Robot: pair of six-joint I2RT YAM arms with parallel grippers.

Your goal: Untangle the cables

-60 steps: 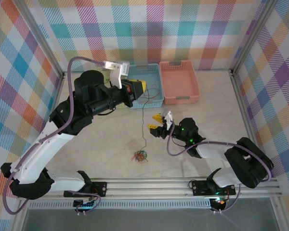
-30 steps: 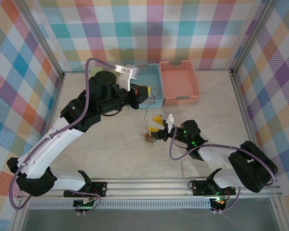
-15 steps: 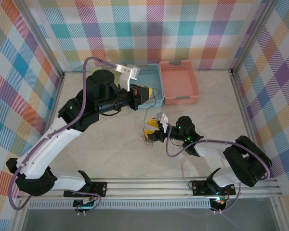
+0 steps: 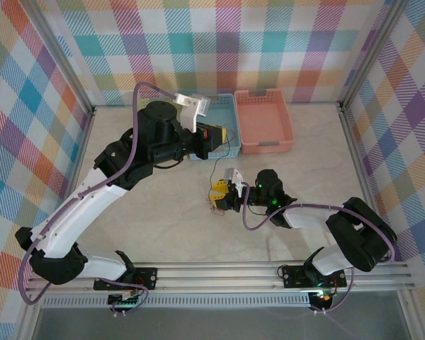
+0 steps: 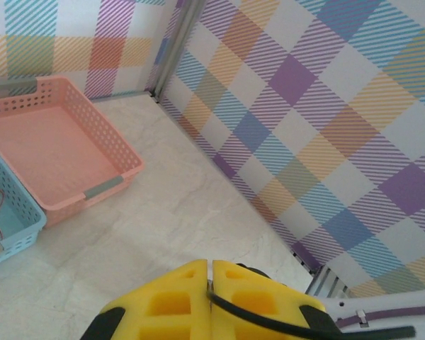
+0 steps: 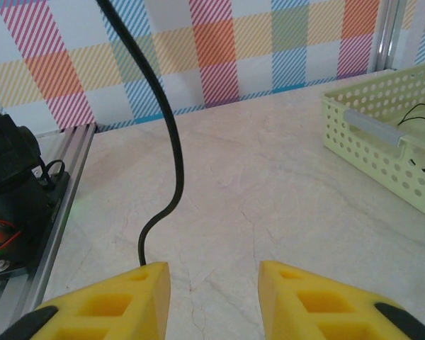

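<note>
My left gripper (image 4: 222, 134) hangs in front of the blue basket (image 4: 225, 103), shut on a thin black cable (image 4: 212, 170). In the left wrist view the yellow pads (image 5: 177, 297) press together on that cable (image 5: 269, 319). The cable drops to a small clump of coloured cables (image 4: 214, 205) on the table. My right gripper (image 4: 219, 193) sits low beside that clump. In the right wrist view its jaws (image 6: 214, 273) stand apart with bare table between them, and the black cable (image 6: 171, 142) runs down behind its left finger (image 6: 120, 304).
A pink basket (image 4: 265, 146) stands at the back beside the blue one, and appears in the left wrist view (image 5: 106, 188). Thin wires lie inside the perforated basket (image 6: 372, 138). An aluminium rail (image 4: 269, 273) and the arm bases line the near edge.
The left gripper has shifted right and held the black cable up. The clump has travelled up the table with it. The right gripper has slid left to the clump, its jaws narrowing.
</note>
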